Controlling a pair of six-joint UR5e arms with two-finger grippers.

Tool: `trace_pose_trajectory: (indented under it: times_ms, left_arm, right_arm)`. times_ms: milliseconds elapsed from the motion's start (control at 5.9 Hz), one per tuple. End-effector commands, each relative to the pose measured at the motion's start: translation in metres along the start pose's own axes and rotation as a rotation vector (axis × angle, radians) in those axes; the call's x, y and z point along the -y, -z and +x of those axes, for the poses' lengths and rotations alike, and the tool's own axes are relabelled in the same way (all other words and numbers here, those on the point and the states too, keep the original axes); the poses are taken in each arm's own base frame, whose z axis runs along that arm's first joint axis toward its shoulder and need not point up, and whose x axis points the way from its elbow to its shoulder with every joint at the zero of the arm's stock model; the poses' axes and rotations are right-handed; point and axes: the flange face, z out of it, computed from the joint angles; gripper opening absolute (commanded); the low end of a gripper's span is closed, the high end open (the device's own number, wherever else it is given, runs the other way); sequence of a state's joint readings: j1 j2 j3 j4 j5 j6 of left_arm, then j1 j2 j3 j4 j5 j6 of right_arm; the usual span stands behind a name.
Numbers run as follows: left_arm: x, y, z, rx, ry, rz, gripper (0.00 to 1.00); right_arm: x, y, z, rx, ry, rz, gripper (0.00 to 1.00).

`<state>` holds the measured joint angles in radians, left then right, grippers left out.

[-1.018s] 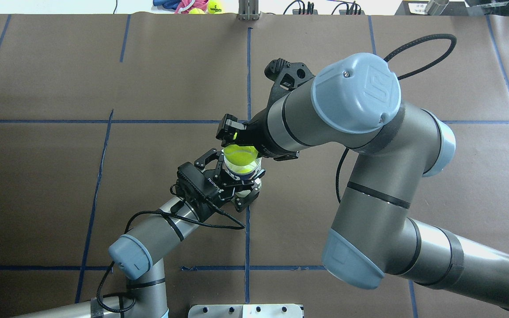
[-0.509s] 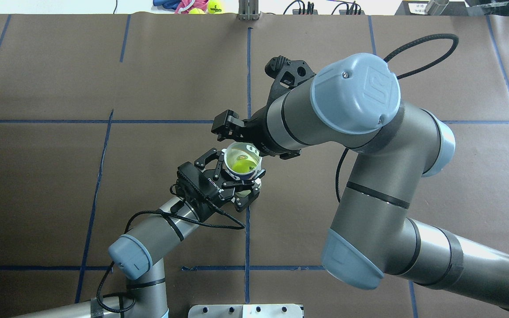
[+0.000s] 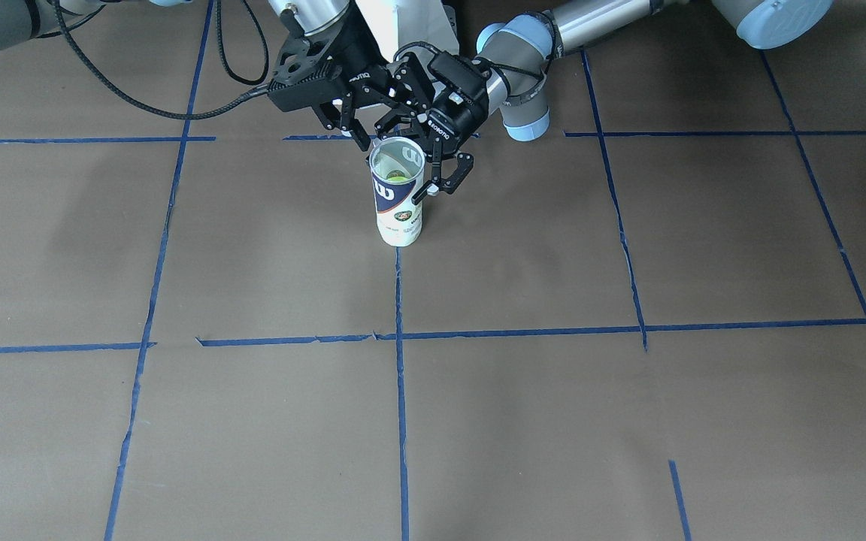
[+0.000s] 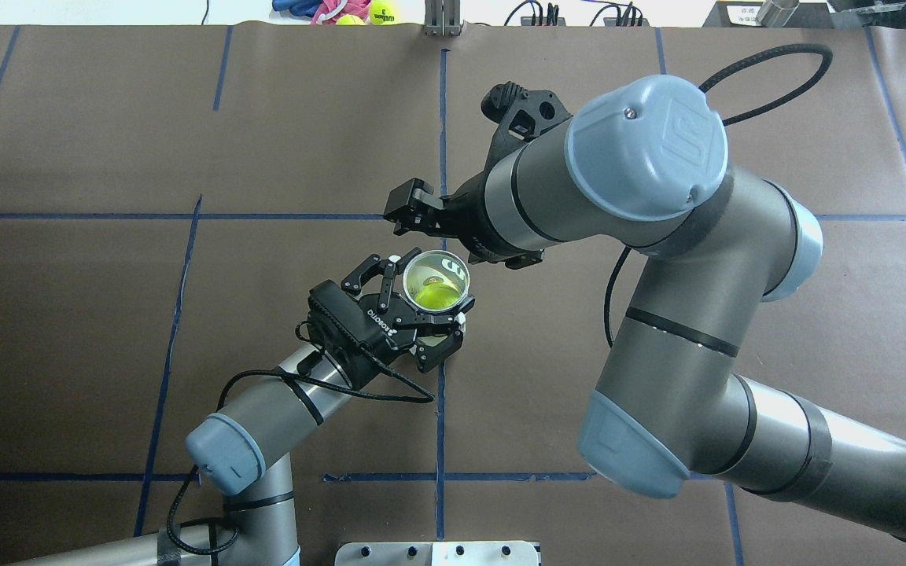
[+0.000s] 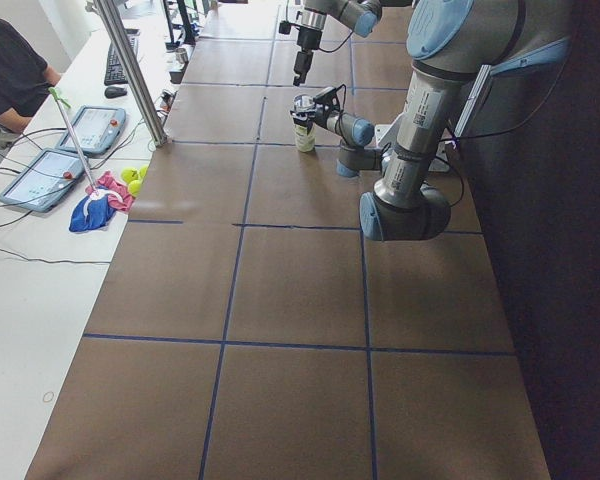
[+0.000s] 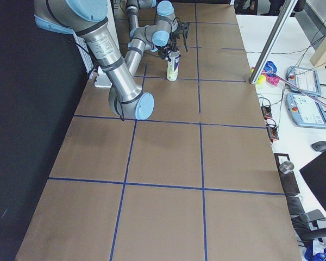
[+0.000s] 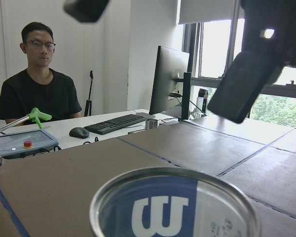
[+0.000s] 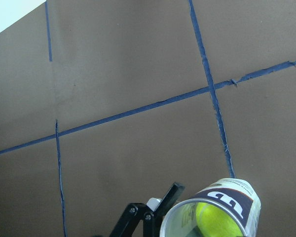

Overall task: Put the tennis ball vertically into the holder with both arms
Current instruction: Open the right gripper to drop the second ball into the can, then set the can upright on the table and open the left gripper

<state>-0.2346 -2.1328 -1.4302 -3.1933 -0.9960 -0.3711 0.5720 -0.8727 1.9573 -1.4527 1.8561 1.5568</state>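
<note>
The holder (image 4: 454,266) stands upright on the brown table, its open mouth up; it also shows in the front view (image 3: 397,207). The tennis ball (image 4: 433,295) lies deep inside it, seen through the mouth (image 8: 214,219). My left gripper (image 4: 427,289) is open around the holder near its top, one finger on each side. My right gripper (image 4: 453,232) is open and empty. It hangs above and just beyond the far side of the mouth. Its dark fingers (image 7: 256,74) show over the rim in the left wrist view.
Spare tennis balls (image 4: 381,11) and a cloth lie past the table's far edge, beside a metal post (image 4: 441,20). Blue tape lines grid the table. An operator (image 5: 10,70) sits at a side desk with tablets. A white base plate (image 4: 437,553) is at the near edge.
One second ago my right gripper held the ball over the holder's mouth. It opened, the ball dropped inside, and the gripper drew back toward the far side. My left gripper and the holder shifted slightly.
</note>
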Motion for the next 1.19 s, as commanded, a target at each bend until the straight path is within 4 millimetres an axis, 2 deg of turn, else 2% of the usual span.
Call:
trace_pose_trajectory:
  times_ms: [0, 170, 339, 509, 678, 848, 1018]
  left_arm:
    - [0.022, 0.048, -0.031, 0.002, 0.009, 0.023, 1.0]
    - [0.031, 0.077, -0.047, 0.002, 0.009, 0.023, 1.0]
    - [0.049, 0.097, -0.054, -0.004, 0.023, 0.042, 1.0]
    - [0.06, 0.104, -0.055, -0.008, 0.034, 0.057, 1.0]
    - [0.089, 0.11, -0.052, 0.004, 0.083, 0.121, 1.0]
    - [0.123, 0.12, -0.047, -0.004, 0.128, 0.186, 1.0]
    - [0.121, 0.123, -0.06, 0.061, 0.121, 0.191, 1.0]
  right_arm:
    - [0.02, 0.011, 0.002, 0.004, -0.013, 0.023, 0.93]
    - [0.03, 0.018, 0.003, 0.007, -0.023, 0.022, 0.93]
    - [0.048, 0.029, 0.008, 0.007, -0.038, 0.014, 0.93]
    - [0.063, 0.038, 0.015, 0.002, -0.047, 0.012, 0.93]
    - [0.085, 0.049, 0.032, -0.013, -0.032, 0.009, 0.93]
    - [0.114, 0.063, 0.057, -0.034, -0.019, 0.015, 0.93]
    - [0.141, 0.076, 0.085, -0.062, 0.011, 0.037, 0.93]
